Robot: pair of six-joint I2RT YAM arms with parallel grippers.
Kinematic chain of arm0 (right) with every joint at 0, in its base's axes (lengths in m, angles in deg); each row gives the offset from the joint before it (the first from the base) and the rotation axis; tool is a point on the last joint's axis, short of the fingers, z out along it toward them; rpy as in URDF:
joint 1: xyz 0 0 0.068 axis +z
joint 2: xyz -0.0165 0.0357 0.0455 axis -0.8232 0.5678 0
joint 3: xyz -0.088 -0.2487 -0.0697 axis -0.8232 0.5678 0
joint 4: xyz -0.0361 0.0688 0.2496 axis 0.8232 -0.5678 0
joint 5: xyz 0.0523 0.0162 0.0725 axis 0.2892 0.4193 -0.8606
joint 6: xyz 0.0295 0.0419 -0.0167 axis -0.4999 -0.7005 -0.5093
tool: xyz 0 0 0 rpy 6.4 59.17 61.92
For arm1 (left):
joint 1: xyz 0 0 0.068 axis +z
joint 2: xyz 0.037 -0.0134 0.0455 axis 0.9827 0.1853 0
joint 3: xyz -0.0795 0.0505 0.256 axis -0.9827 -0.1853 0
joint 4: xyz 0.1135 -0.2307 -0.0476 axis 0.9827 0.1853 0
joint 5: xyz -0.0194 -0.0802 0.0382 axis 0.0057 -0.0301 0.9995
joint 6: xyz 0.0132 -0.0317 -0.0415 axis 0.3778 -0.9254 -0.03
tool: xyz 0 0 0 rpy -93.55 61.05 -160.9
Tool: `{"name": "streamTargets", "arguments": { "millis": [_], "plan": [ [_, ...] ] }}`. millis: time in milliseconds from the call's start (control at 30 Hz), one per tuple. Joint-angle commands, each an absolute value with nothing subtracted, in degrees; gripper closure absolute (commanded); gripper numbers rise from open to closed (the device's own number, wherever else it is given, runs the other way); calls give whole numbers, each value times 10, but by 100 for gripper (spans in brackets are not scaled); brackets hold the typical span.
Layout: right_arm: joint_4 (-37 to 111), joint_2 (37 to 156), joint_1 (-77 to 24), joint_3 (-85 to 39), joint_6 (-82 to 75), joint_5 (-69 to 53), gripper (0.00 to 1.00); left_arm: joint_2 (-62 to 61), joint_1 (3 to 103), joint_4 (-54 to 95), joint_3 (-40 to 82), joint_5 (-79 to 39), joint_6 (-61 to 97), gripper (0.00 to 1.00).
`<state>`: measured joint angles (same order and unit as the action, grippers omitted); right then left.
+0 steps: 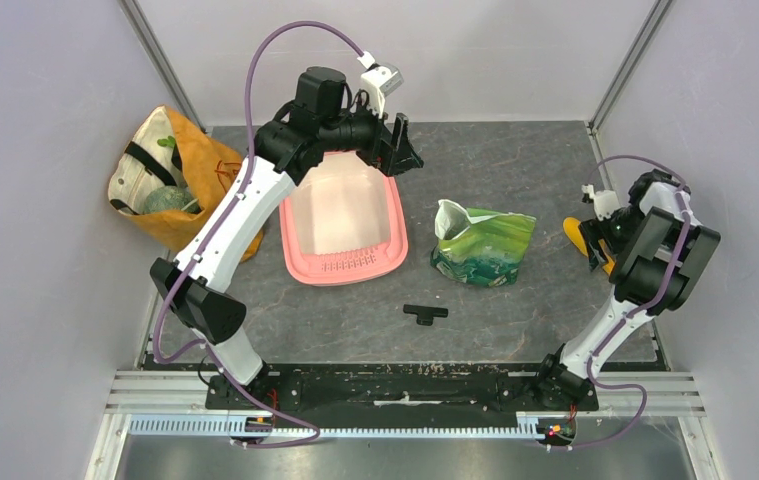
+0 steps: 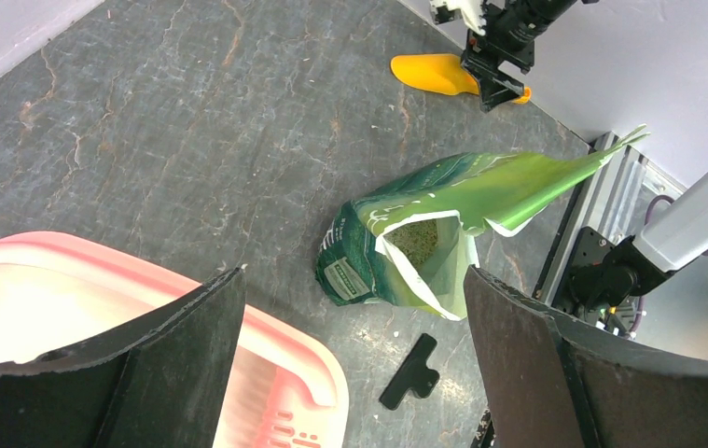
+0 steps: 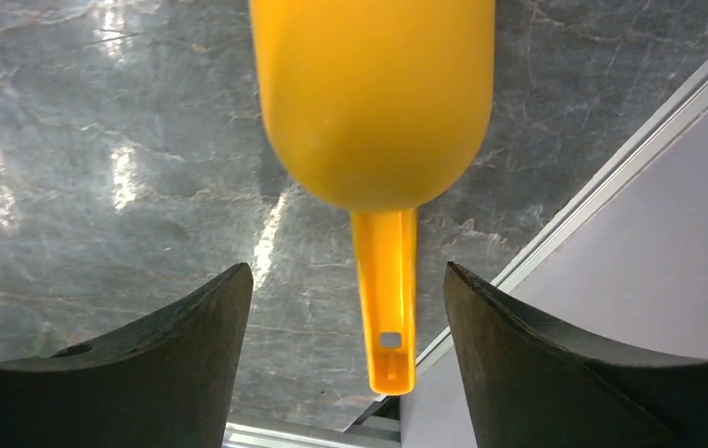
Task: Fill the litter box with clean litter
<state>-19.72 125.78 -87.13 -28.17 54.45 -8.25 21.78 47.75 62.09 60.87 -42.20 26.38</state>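
The pink litter box (image 1: 343, 225) lies left of centre, its slotted lip toward the arms; its corner shows in the left wrist view (image 2: 284, 355). Grey-beige litter (image 2: 415, 241) shows only inside the mouth of the open green foil bag (image 1: 482, 245) (image 2: 480, 187). My left gripper (image 1: 401, 150) (image 2: 354, 289) hovers open and empty above the box's far right corner. At the table's right edge my right gripper (image 1: 597, 240) (image 3: 350, 280) stands open over the orange scoop (image 1: 577, 232) (image 3: 373, 93). The scoop's handle (image 3: 385, 289) lies between the fingers, untouched.
An orange-tan fabric bag (image 1: 170, 180) stands at the far left by the wall. A black clip (image 1: 425, 313) (image 2: 410, 371) lies on the dark table in front of the green bag. The table's metal edge rail (image 3: 611, 159) and the side wall run close beside the scoop.
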Motion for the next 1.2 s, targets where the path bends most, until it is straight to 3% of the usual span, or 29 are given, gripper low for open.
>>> {"name": "streamTargets", "arguments": {
  "millis": [0, 233, 533, 633, 800, 933, 1000, 1067, 1100, 1167],
  "plan": [
    [-145, 1273, -865, -278, 555, -57, 19, 206, 479, 613, 605, -443, 269, 7],
    [-138, 1284, -863, -258, 545, -78, 34, 194, 486, 597, 590, -433, 236, 7],
    [-152, 1278, -860, -256, 517, -105, 71, 173, 539, 524, 545, -493, 147, 11],
    [-222, 1247, -861, -337, 481, -177, 78, 167, 546, 510, 543, -501, 146, 11],
    [-334, 1207, -861, -586, 375, -383, 82, 165, 565, 459, 557, -514, 130, 9],
    [-331, 1192, -860, -759, 243, -540, 84, 181, 577, 436, 604, -557, 140, 8],
    [-263, 1174, -860, -781, 121, -627, 84, 184, 577, 407, 614, -588, 131, 8],
    [-69, 1131, -858, -722, -61, -710, 84, 181, 575, 351, 607, -620, 103, 8],
    [72, 1095, -852, -648, -173, -727, 84, 180, 573, 317, 602, -637, 85, 8],
    [531, 1031, -838, -499, -489, -734, 83, 185, 562, 274, 602, -660, 65, 8]
  ]
}}
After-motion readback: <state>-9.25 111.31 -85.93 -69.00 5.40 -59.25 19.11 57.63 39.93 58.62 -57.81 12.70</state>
